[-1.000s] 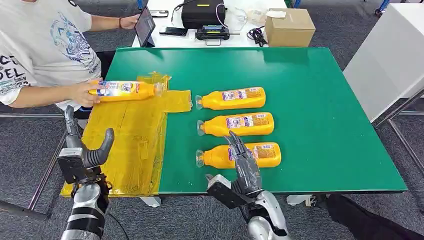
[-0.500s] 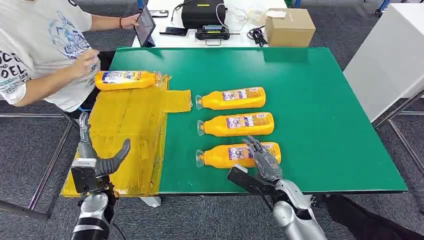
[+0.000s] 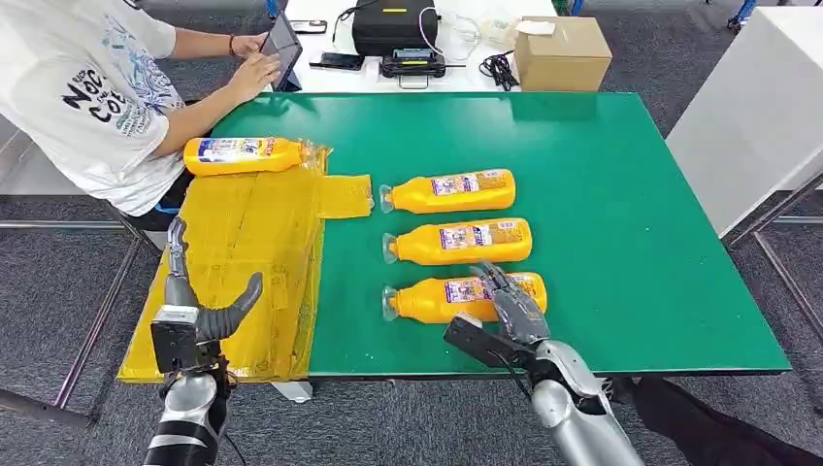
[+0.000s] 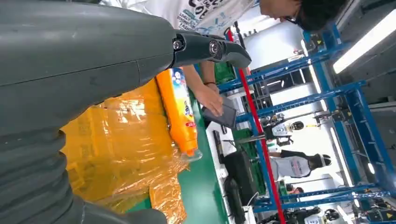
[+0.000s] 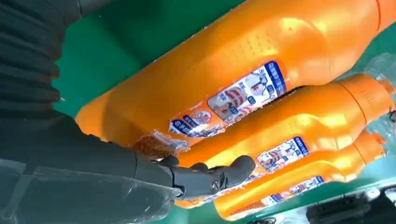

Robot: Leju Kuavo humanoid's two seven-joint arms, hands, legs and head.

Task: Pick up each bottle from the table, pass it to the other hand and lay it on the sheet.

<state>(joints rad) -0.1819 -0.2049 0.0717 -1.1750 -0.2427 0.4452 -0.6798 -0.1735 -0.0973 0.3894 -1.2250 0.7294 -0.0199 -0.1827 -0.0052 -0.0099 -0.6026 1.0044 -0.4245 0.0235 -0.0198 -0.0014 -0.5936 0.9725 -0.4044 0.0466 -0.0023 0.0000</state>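
Green bench (image 3: 602,194). Yellow sheet (image 3: 243,262) ahead of left hand (image 3: 194,316), fingers spread, empty. Three orange bottles, blue-red labels unreadable; right hand (image 3: 505,311) fingers drape nearest bottle (image 3: 464,298), grip uncertain. Fourth bottle (image 3: 243,155) at sheet's far end.

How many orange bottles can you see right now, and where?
4. One bottle on the sheet at its far edge; three in a column on the green table: far bottle, middle bottle, near bottle under the right robot hand.
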